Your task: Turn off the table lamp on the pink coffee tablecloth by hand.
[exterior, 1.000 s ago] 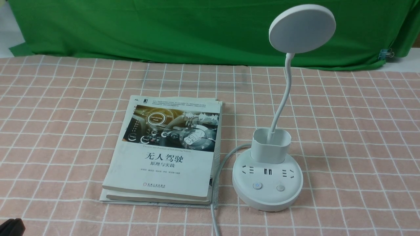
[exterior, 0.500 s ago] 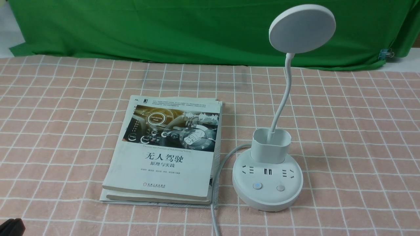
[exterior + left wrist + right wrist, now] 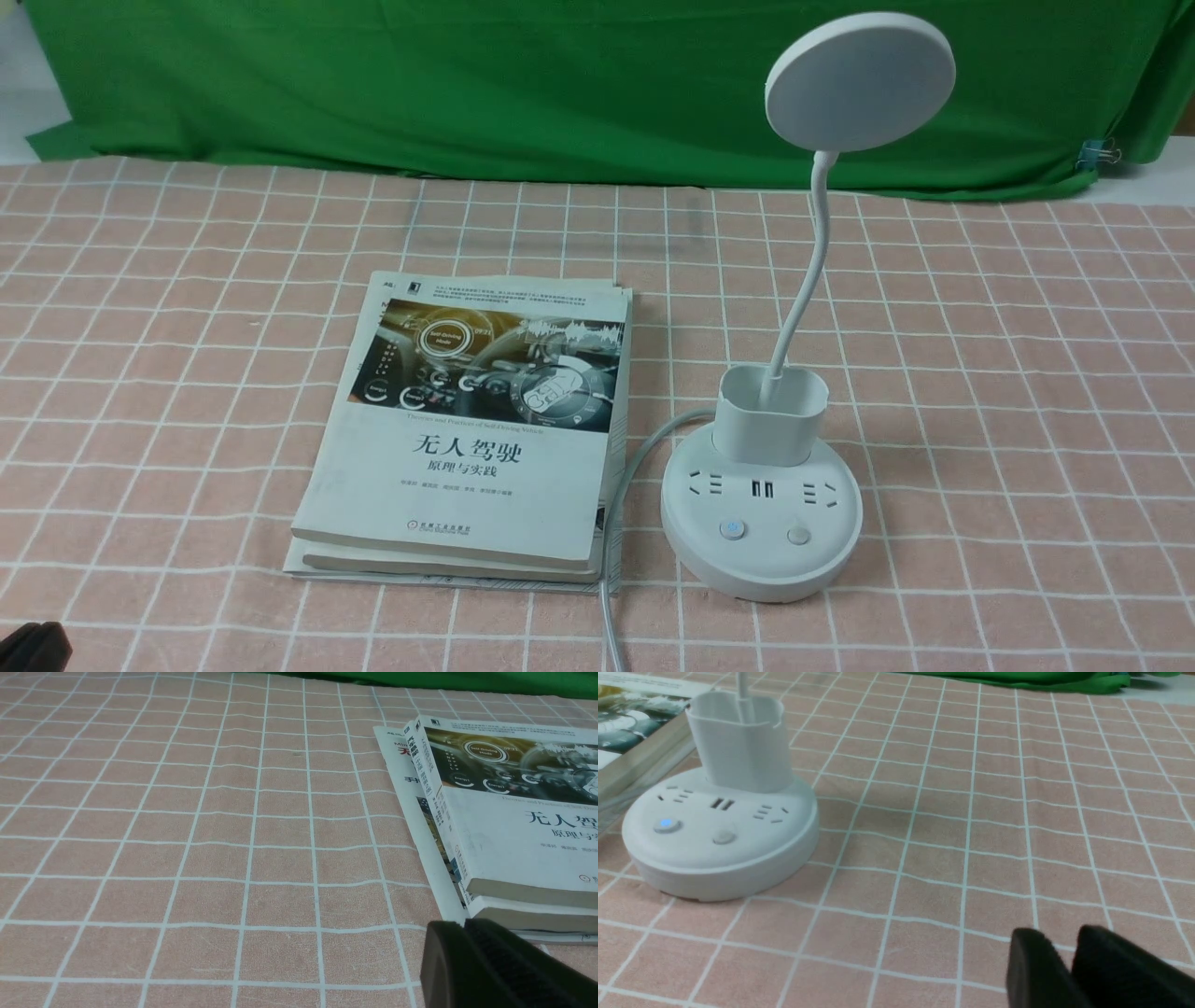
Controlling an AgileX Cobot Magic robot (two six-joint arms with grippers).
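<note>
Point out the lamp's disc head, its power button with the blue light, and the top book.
disc head (image 3: 860,82): front view, flat face
power button (image 3: 666,825): right wrist view, blue centre
top book (image 3: 457,495): front view, lower cover

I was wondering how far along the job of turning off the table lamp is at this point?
The lamp stands upright on the pink cloth, its disc looking unlit, so the switching off may already be done, though the power button glows blue. Nothing is in hand: neither end effector touches the lamp. If that glow only marks mains power, probably nothing is left.
</note>
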